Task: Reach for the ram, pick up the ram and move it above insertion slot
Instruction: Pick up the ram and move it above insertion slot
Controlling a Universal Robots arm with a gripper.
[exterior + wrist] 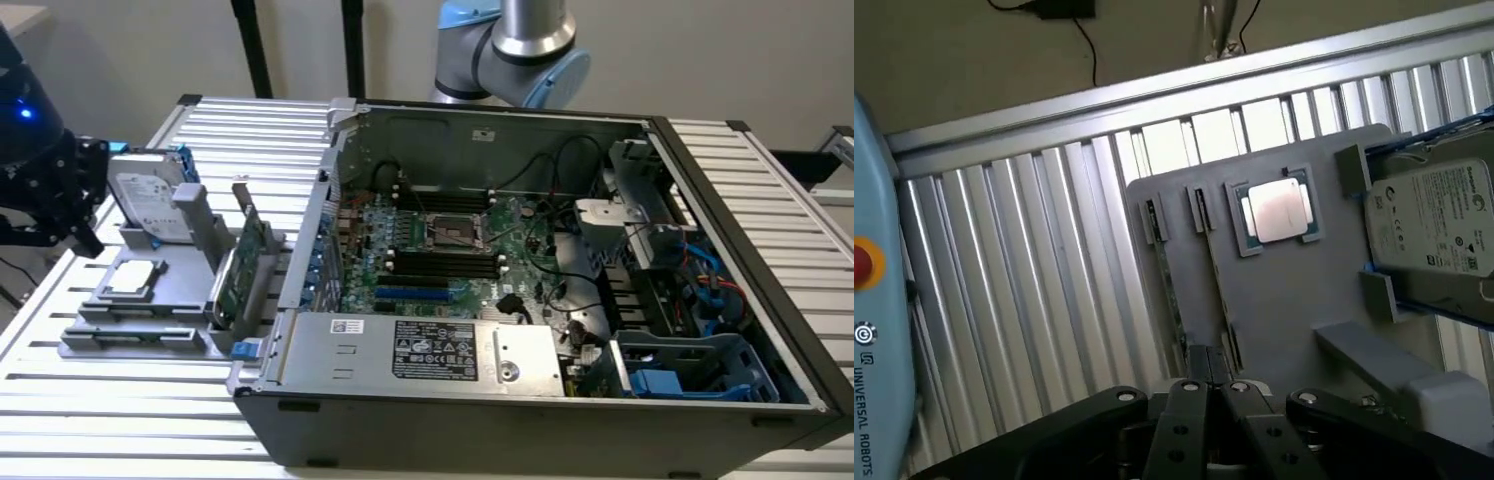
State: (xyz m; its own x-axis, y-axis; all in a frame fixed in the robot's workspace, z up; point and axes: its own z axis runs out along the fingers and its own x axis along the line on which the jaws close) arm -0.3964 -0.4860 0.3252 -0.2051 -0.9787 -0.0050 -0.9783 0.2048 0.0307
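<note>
Two thin green ram sticks stand on edge in slots of a grey fixture plate, beside a silver processor chip. My gripper hangs above the near end of the plate, shut with nothing in it, its tips nearest the second stick. In the exterior view the gripper is at the far left, above and beside the fixture. Several parallel black insertion slots lie on the motherboard inside the open computer case, well to the right of the gripper.
A silver hard drive with blue rails stands on the fixture. A larger green card stands upright between the fixture and the case wall. A blue slot, the processor socket and loose cables surround the memory slots.
</note>
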